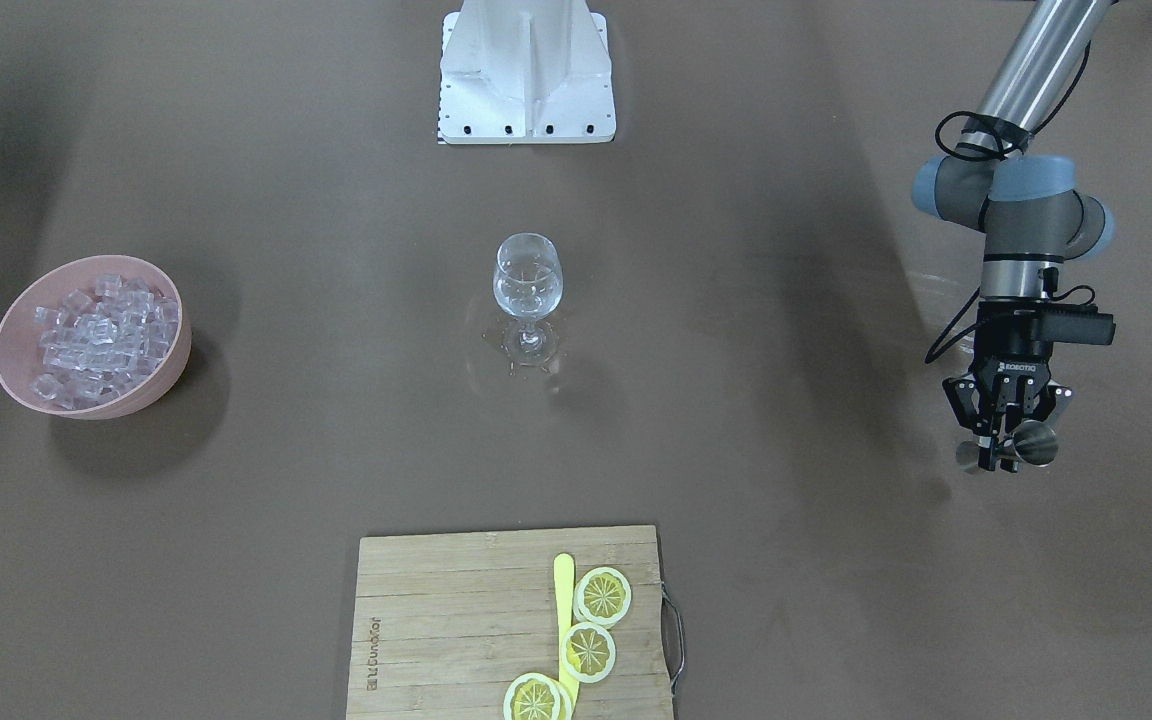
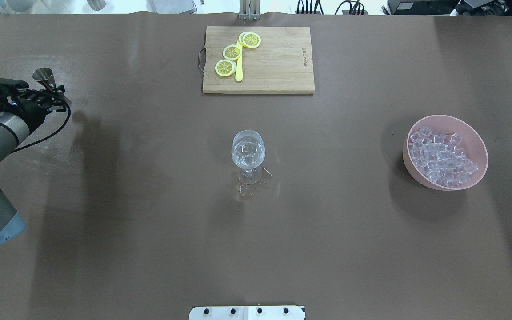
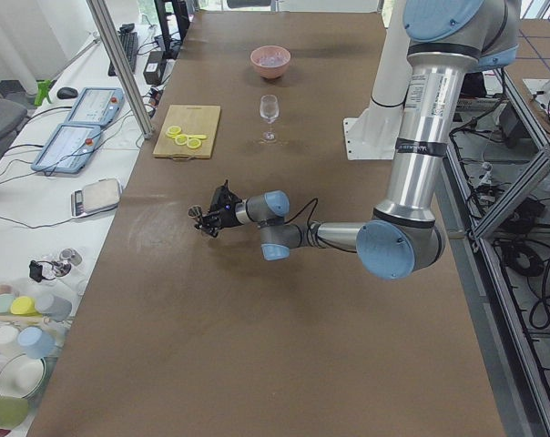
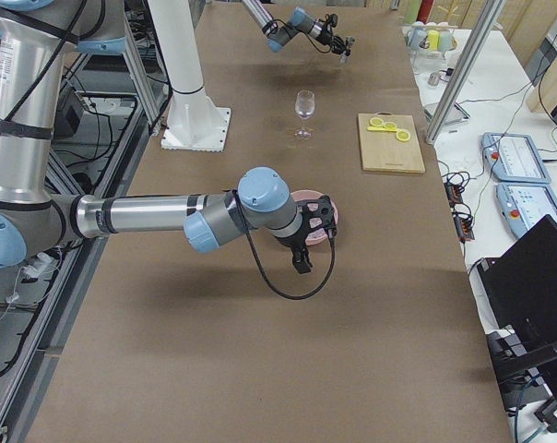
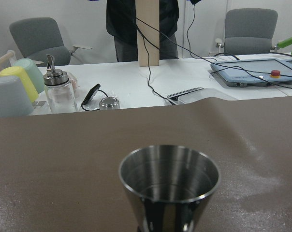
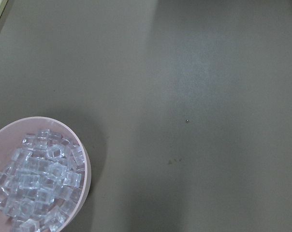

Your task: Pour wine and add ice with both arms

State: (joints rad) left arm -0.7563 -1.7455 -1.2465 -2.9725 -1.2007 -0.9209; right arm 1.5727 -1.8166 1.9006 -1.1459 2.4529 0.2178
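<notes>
Over brown surface (image 2: 149,244), with left claw (image 1: 998,450) clamped on upright jigger (image 1: 1038,443), probably best to ease straight down, hold level, release only after flat contact beneath.

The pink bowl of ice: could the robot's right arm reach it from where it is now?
Probably yes. The right gripper hangs close to the pink bowl, and nothing stands between them; the ice lies uncovered. The left gripper, holding a metal jigger, is far off.
</notes>
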